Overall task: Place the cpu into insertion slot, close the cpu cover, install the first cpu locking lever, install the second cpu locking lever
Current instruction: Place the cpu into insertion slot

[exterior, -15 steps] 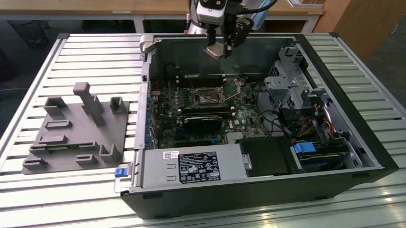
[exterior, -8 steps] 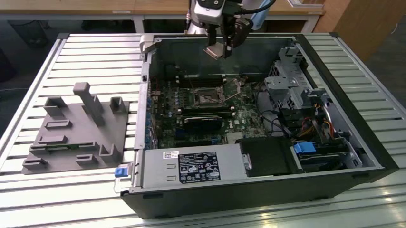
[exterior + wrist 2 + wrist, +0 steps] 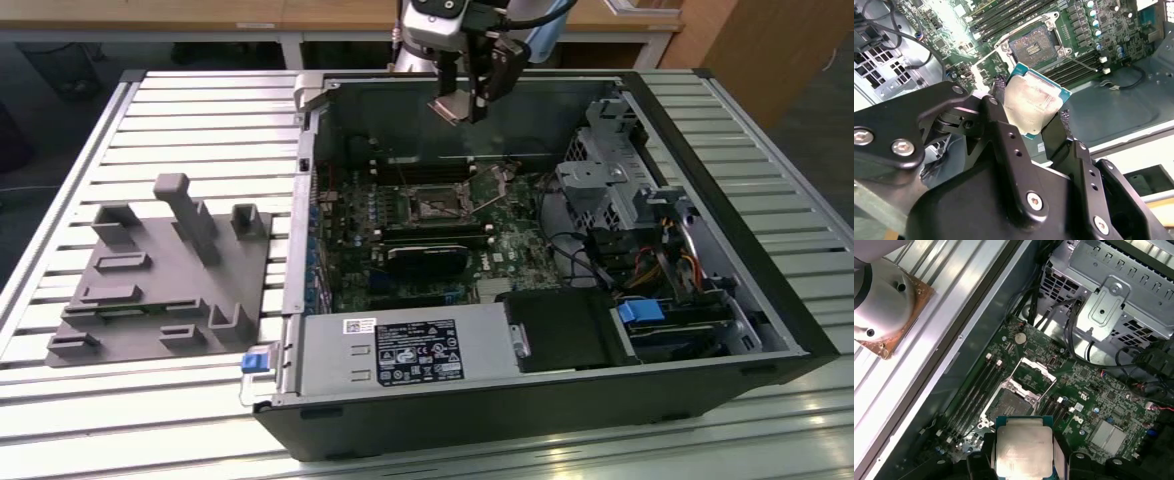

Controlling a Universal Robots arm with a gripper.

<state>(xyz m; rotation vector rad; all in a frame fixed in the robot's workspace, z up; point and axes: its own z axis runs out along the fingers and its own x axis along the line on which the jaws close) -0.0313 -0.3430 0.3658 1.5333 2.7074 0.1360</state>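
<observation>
My gripper (image 3: 461,103) hangs above the back of the open computer case, shut on the cpu (image 3: 449,107). In both wrist views the cpu (image 3: 1035,100) (image 3: 1023,447) is a silvery square chip pinched by its edges between the two black fingers (image 3: 998,92), held level and well above the board. The insertion slot (image 3: 434,203) (image 3: 1031,47) (image 3: 1010,406) lies bare on the green board below and ahead of the chip. The cpu cover (image 3: 1041,369) stands swung up beside the slot. A thin lever rod (image 3: 1080,60) runs along one side of the slot.
A black heatsink block (image 3: 427,256) sits just in front of the slot, with long memory slots (image 3: 976,390) beside it. A metal drive cage (image 3: 614,175) and cables fill the exterior view's right of the case. A grey parts fixture (image 3: 160,270) rests on the slatted table.
</observation>
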